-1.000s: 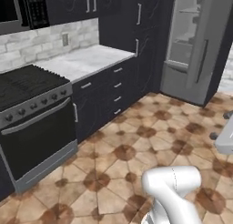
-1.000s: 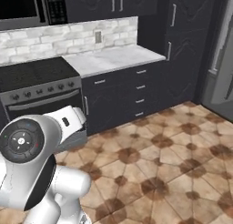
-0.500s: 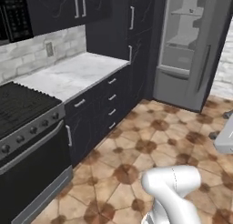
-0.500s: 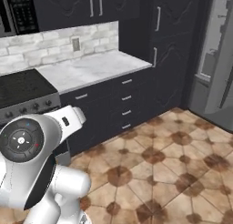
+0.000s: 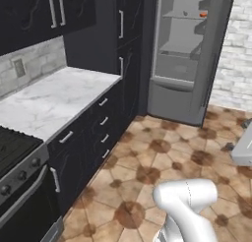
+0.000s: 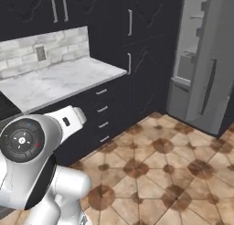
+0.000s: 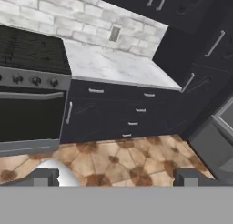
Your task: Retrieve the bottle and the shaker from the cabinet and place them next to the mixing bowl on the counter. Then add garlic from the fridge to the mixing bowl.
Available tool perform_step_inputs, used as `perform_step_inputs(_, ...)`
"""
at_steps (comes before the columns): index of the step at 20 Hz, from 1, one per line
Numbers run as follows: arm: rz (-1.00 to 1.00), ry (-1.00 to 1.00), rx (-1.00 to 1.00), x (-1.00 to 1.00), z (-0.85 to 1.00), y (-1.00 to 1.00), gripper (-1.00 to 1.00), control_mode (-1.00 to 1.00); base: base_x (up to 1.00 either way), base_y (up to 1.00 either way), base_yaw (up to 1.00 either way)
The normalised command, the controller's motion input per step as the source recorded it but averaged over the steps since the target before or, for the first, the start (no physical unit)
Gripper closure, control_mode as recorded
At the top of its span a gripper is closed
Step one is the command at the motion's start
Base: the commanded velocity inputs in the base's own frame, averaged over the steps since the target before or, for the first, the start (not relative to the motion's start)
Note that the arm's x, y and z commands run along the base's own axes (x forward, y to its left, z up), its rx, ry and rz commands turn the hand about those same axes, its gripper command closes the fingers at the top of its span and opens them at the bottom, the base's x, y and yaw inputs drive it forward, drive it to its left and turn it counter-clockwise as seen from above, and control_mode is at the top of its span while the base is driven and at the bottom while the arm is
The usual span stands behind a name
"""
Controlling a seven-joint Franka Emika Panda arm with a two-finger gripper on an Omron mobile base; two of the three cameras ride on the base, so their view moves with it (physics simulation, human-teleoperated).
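My gripper [image 7: 118, 177] is open, its two dark fingertips [image 7: 45, 176] standing far apart with nothing between them. It hangs above the tiled floor and faces the white marble counter [image 7: 113, 63] from some way off. The counter [image 5: 54, 98] is bare where it shows, and it also appears in the right base view [image 6: 59, 80]. Dark wall cabinets [image 5: 54, 10] with grey bar handles hang shut above it. The grey fridge [image 5: 182, 54] stands open at the back right, its shelves showing. The bottle, the shaker and the mixing bowl are out of view; the garlic shows small on the fridge shelf.
A black stove [image 7: 27, 50] adjoins the counter's left end. Dark drawers [image 5: 98, 123] with silver handles run below the worktop. A tall dark pantry unit [image 5: 128, 44] separates counter and fridge. Brown tiled floor [image 5: 162, 152] lies open ahead. A grey object [image 5: 243, 147] sits at the right edge.
The whole picture has shifted: the base has driven along the counter toward the fridge, so the stove slid off to the left and the fridge looms nearer. The gripper stays open.
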Motion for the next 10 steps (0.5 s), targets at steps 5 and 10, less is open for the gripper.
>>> perform_step_inputs(5,0.00,0.00,0.00,0.00,0.00,0.00,-1.00,1.00,0.62,0.04,-0.28)
perform_step_inputs(10,0.00,0.00,0.00,0.00,0.00,0.00,-1.00,1.00,0.71,0.31,-0.22)
